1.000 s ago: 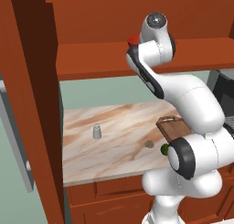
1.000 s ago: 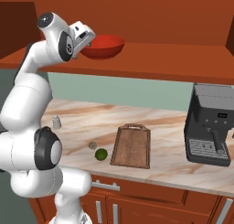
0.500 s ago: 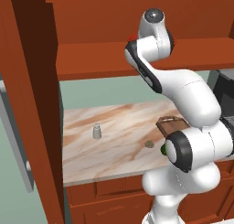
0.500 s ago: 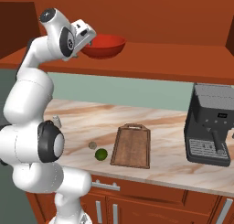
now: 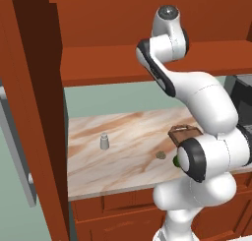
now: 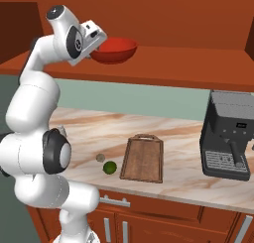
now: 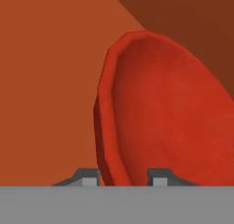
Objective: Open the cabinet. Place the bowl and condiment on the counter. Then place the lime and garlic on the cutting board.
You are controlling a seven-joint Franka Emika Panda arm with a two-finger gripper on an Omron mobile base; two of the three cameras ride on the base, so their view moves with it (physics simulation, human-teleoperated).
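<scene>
A: Where is the bowl (image 6: 114,49) as we see it?

B: On the open cabinet (image 6: 173,68) shelf, near its left end. The gripper (image 7: 123,175) has its two tips either side of the glossy red rim, one inside and one outside, narrowed close on that thin wall. We judge it a rim pinch because the bowl is too wide and shallow to span.

A: Is it gripped?

B: It looks closed on the rim, but we cannot tell how firmly.

A: And the rest?

B: The small whitish condiment (image 5: 104,141) stands on the veined beige counter (image 5: 123,161) towards its left edge. The lime (image 6: 109,167) and the grey-beige garlic (image 6: 100,158) lie just beside the left long edge of the wooden cutting board (image 6: 143,158), not on it.
</scene>
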